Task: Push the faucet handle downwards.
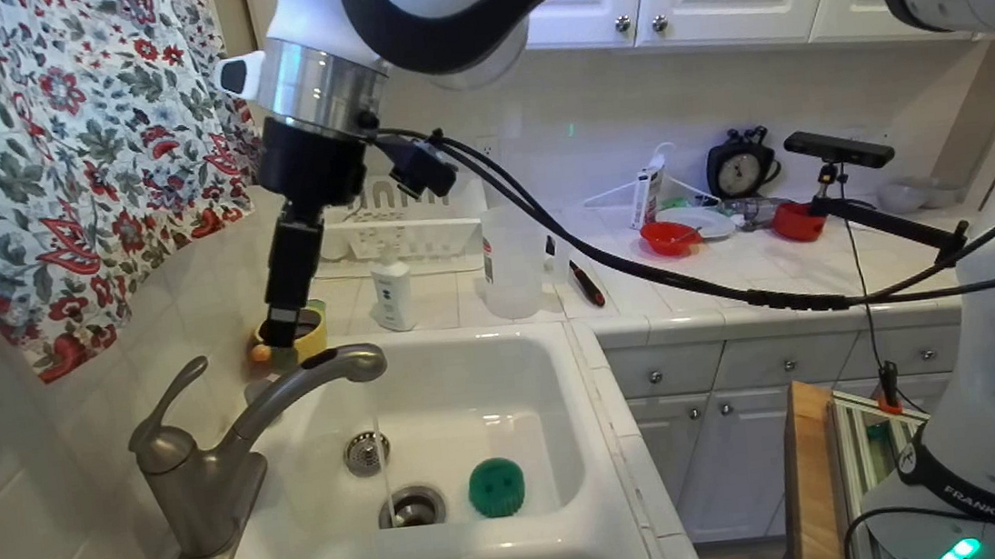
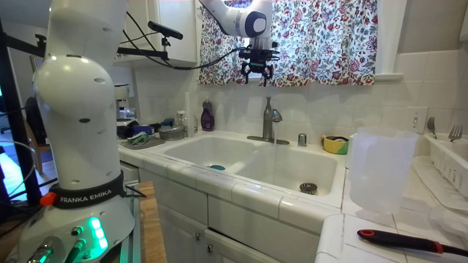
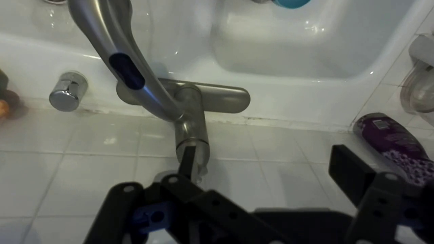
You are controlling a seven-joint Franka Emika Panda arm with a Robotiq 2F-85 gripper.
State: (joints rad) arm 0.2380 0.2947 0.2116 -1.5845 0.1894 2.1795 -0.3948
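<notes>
The faucet handle [image 1: 171, 396] is a short grey lever on top of the faucet body, tilted up in an exterior view. It also shows in an exterior view [image 2: 268, 104], below the gripper. In the wrist view the handle [image 3: 203, 156] is partly hidden behind the left finger. The curved spout [image 1: 306, 377] has water running from it into the sink. My gripper [image 2: 256, 82] is open and empty, above the faucet near the curtain. In the wrist view the gripper [image 3: 264, 152] has its fingers wide apart, with wall tiles between them; contact with the handle cannot be told.
The floral curtain [image 2: 325, 44] and tiled wall stand close behind the gripper. A purple bottle [image 2: 207, 118] stands on the sink's back edge. A chrome cap [image 2: 302, 140] and yellow bowl [image 2: 335, 146] are beside the faucet. The white double sink [image 2: 252, 157] lies in front.
</notes>
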